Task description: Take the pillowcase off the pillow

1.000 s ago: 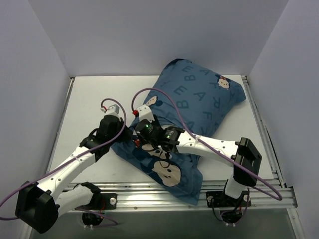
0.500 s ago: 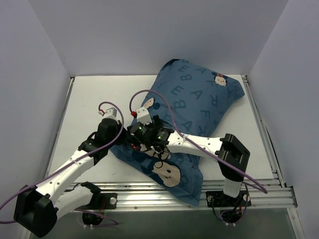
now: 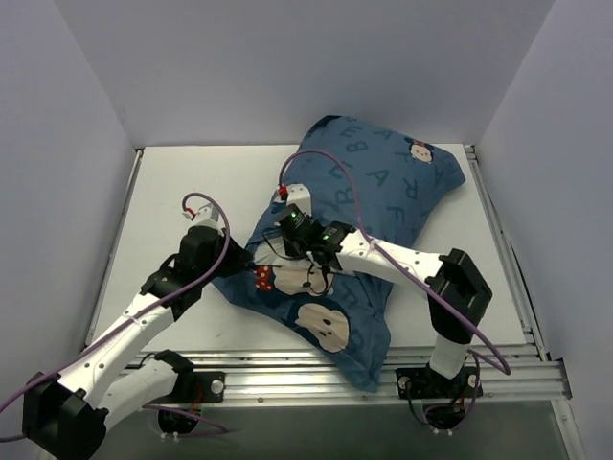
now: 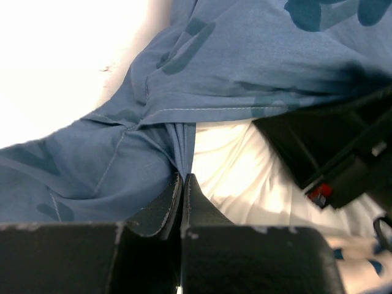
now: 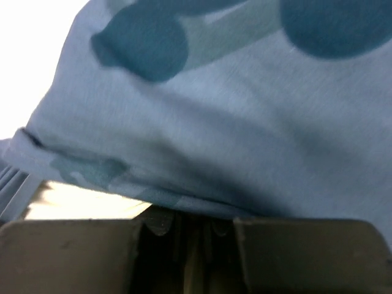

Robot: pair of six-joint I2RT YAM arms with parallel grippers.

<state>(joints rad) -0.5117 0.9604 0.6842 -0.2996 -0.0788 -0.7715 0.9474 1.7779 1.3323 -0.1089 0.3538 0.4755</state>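
Observation:
The blue pillowcase (image 3: 374,192), printed with letters and mouse faces, lies diagonally across the table from far right to near centre. My left gripper (image 3: 241,259) is shut on a bunched hem of the pillowcase (image 4: 184,147), at its open left end. Beside that pinch the white pillow (image 4: 245,177) shows inside the opening. My right gripper (image 3: 275,245) is pushed into the same opening, its dark body (image 4: 331,153) close to the left fingers. In the right wrist view the pillowcase (image 5: 245,122) drapes over the right gripper (image 5: 190,215), which is shut. Its tips and what they pinch are hidden. A strip of pillow (image 5: 73,202) shows at the left.
The white table (image 3: 182,192) is boxed in by pale walls on three sides. Metal rails run along the front edge (image 3: 287,369) and the right side (image 3: 498,230). A purple cable (image 3: 326,163) loops over the pillowcase.
My right gripper's jaws have closed and it has moved to the right at the pillowcase's opening. The fabric shifted with it, baring a red polka-dot bow. My left gripper kept its pinch.

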